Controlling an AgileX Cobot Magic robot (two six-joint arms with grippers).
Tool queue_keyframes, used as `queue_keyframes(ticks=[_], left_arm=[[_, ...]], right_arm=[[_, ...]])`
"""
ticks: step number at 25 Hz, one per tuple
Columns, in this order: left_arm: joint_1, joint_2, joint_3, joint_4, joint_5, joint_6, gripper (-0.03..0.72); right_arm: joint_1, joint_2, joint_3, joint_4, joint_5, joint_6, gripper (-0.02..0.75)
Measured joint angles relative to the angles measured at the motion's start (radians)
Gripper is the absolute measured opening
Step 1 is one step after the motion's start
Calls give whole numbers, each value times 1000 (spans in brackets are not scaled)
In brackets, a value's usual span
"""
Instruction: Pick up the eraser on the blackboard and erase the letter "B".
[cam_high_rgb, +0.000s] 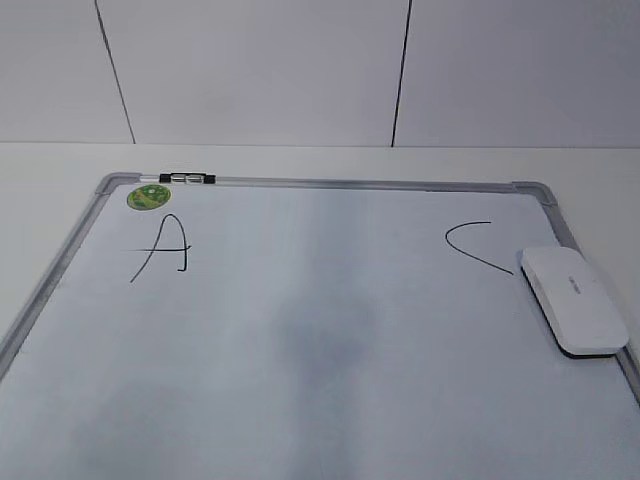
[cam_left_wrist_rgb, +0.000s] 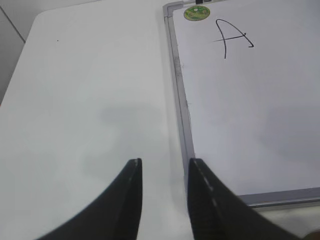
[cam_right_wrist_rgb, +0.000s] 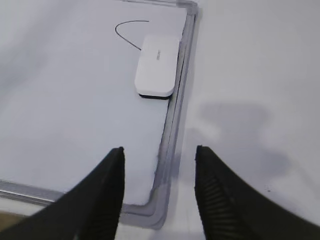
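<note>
The blackboard (cam_high_rgb: 320, 330) is a white board with a grey frame, lying flat on the table. The eraser (cam_high_rgb: 574, 298) is a white block with a black base; it lies on the board by its right edge, just right of the end of the "C" (cam_high_rgb: 470, 245). It also shows in the right wrist view (cam_right_wrist_rgb: 157, 65). The "A" (cam_high_rgb: 165, 247) is at the upper left. No letter "B" shows; the board's middle carries only a grey smear (cam_high_rgb: 330, 330). My left gripper (cam_left_wrist_rgb: 165, 162) is open over the board's left frame. My right gripper (cam_right_wrist_rgb: 159, 150) is open over the near right corner, well short of the eraser.
A round green sticker (cam_high_rgb: 147, 196) sits at the board's top left corner, next to a small black-and-white clip (cam_high_rgb: 187, 179) on the top frame. The white table (cam_left_wrist_rgb: 90, 100) runs past the board on both sides. A tiled wall (cam_high_rgb: 260, 70) stands behind.
</note>
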Motion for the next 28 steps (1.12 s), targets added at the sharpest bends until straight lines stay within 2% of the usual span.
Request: queue_keyframes(ticks=[2,14,22,28], left_arm=[[0,0,3,0,-7,-2,237],[0,0,3,0,-21,-4,237],[0,0,3,-52,-21,-6,237],[0,0,3,-65,-21,-51,236]], right_arm=[[0,0,23,-8,-40,-2,377],[0,0,35,0,-59,2,376],[0,0,37,11,-61,9,376],[0,0,37,12,-62,9,376]])
